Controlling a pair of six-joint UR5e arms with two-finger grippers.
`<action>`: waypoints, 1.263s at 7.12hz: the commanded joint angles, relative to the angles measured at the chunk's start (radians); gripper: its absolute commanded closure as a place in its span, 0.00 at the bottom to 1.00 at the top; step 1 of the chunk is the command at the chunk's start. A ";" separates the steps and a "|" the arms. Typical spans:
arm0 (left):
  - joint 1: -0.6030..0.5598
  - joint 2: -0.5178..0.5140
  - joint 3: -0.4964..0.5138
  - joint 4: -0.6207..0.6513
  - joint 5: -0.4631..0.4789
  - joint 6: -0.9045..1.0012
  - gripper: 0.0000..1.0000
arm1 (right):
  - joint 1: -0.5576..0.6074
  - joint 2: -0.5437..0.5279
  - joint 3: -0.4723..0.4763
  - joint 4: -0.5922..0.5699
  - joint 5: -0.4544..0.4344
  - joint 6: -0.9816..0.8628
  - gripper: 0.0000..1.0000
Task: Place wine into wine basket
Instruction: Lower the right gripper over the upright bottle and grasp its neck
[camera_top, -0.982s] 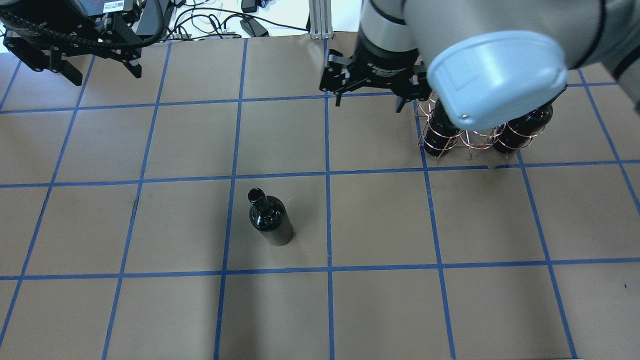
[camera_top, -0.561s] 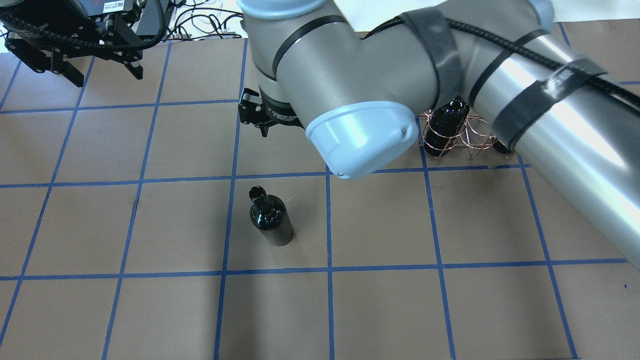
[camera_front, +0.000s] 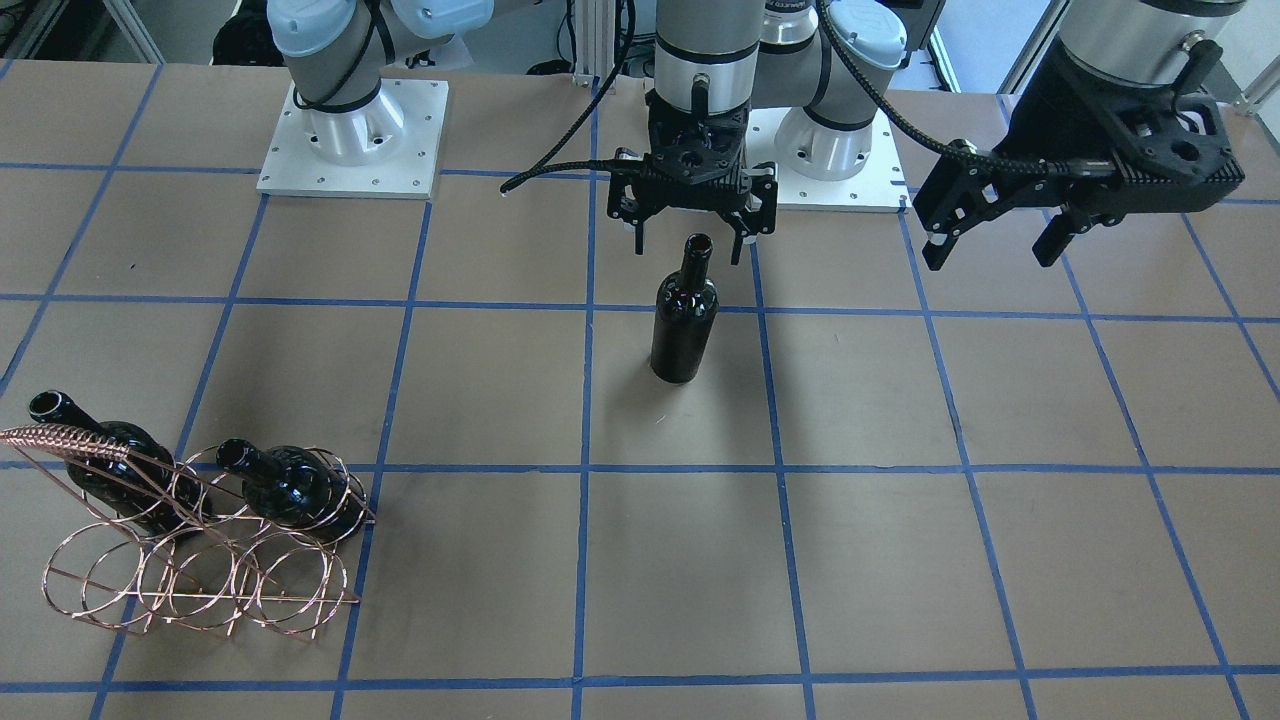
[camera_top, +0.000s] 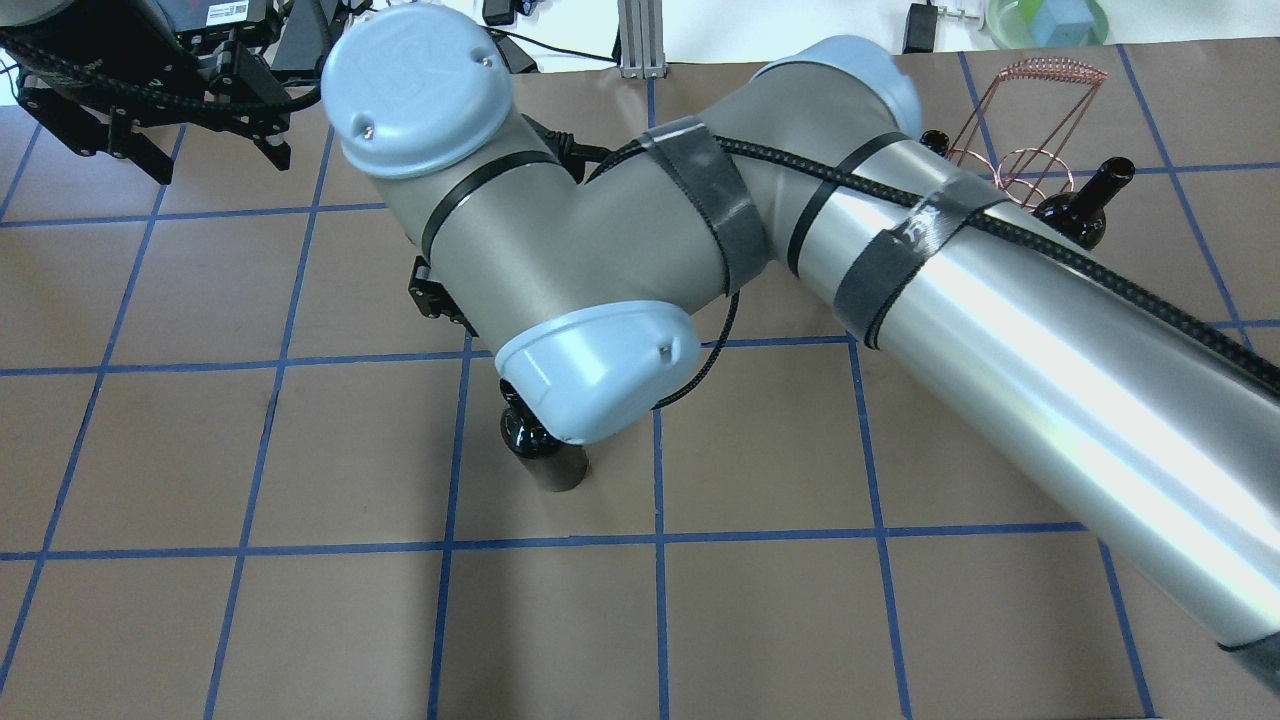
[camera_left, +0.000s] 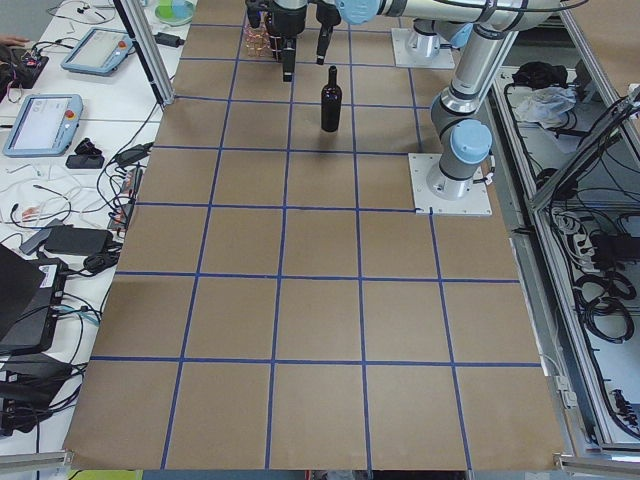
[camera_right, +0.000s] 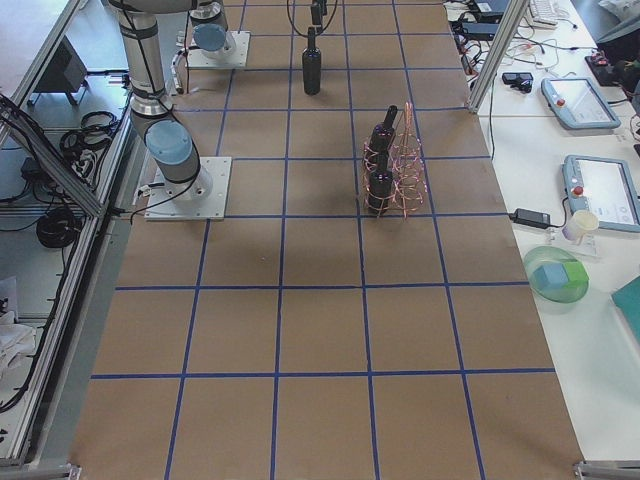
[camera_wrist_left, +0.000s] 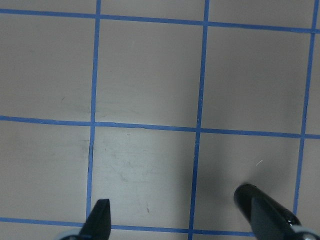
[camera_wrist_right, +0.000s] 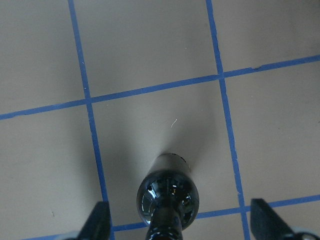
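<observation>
Bottle (camera_front: 684, 320) upright mid-table, well apart from basket (camera_front: 190, 560). Right gripper (camera_front: 689, 250) spread wide over its lip; left gripper (camera_front: 988, 258) wide too, empty. We judge glass heavy, slick, breakable; take neck below lip.

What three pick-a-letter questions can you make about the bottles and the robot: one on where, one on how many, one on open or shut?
1. Where is the standing bottle? A on the floor; B under the right gripper; C inside a box.
2. How many bottles lie in the wire rack? A two; B four; C none.
3. How is the right gripper? A shut on the bottle; B shut on nothing; C open.
Answers: 1 B, its wrist view looks down on the bottle; 2 A, two dark bottles rest in the rings; 3 C, its fingers stand apart from the neck.
</observation>
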 joint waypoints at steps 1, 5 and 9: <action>0.000 -0.003 -0.007 0.004 0.001 0.001 0.00 | 0.018 0.024 0.004 0.010 -0.015 -0.055 0.09; 0.000 0.000 -0.021 0.004 -0.001 0.001 0.00 | 0.033 0.044 0.012 0.007 0.002 -0.049 0.28; 0.000 0.000 -0.023 0.004 -0.001 0.001 0.00 | 0.033 0.047 0.018 0.019 0.052 -0.048 0.61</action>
